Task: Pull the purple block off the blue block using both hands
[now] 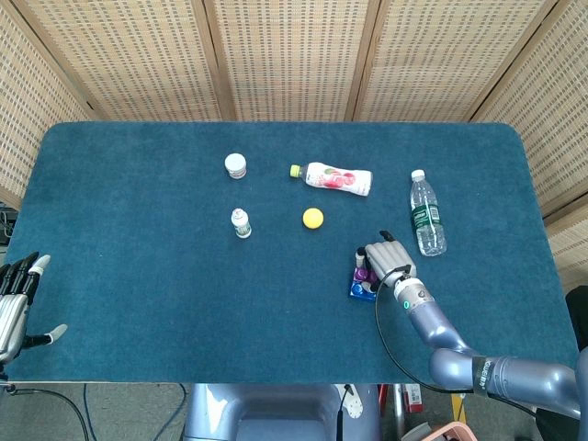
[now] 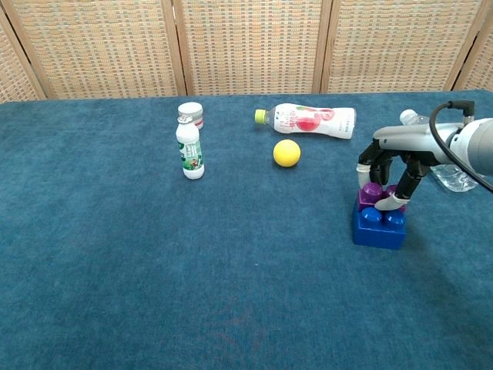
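The purple block (image 2: 373, 193) sits on top of the blue block (image 2: 378, 227) at the right of the table; in the head view the purple block (image 1: 365, 273) peeks out over the blue block (image 1: 359, 290). My right hand (image 2: 390, 163) arches over the stack from the right and pinches the purple block, its fingers (image 2: 362, 173) at the block's left side and the thumb in front. The same right hand (image 1: 385, 259) covers the right part of the stack from above. Over the table's left edge, my left hand (image 1: 15, 304) holds nothing, fingers spread.
A yellow ball (image 2: 286, 153) and a lying pink-labelled bottle (image 2: 308, 120) are left of the stack. A clear water bottle (image 1: 426, 215) lies just behind my right hand. Two small white bottles (image 2: 189, 149) stand further left. The table's front edge (image 1: 276, 381) is near.
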